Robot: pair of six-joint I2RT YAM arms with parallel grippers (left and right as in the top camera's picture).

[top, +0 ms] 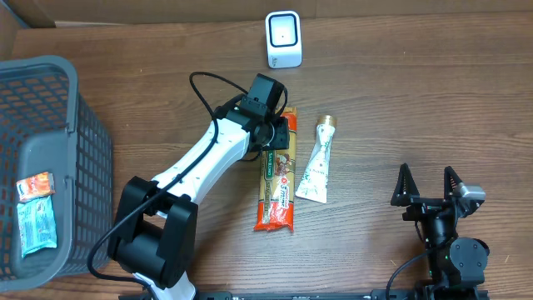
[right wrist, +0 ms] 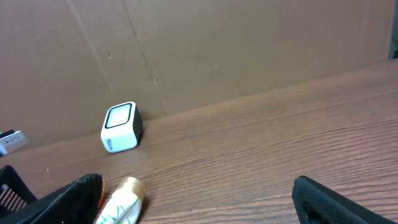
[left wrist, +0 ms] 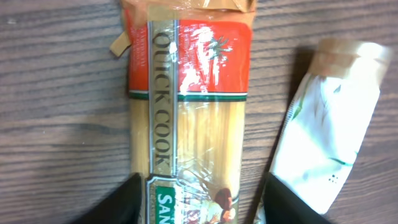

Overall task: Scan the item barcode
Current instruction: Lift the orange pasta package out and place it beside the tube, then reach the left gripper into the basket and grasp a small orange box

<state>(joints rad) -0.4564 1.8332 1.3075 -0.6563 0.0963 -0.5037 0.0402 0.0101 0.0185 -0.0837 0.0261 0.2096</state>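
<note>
A long spaghetti packet (top: 277, 196) with red ends lies flat on the wooden table, and the left wrist view shows its clear middle and "QUICK COOK" label (left wrist: 186, 124). My left gripper (top: 280, 136) hangs over its far end. The black fingers (left wrist: 118, 205) stand open on either side of the packet without squeezing it. No barcode shows on the packet. The white scanner (top: 283, 39) stands at the table's far edge, also in the right wrist view (right wrist: 120, 127). My right gripper (top: 426, 187) rests open and empty near the front right.
A white tube (top: 316, 162) with a gold cap lies just right of the packet, close to my left gripper's right finger (left wrist: 286, 202). A grey basket (top: 33, 67) at the left holds an orange packet (top: 35, 185) and a teal one (top: 37, 227). A cardboard wall (right wrist: 217, 43) backs the table.
</note>
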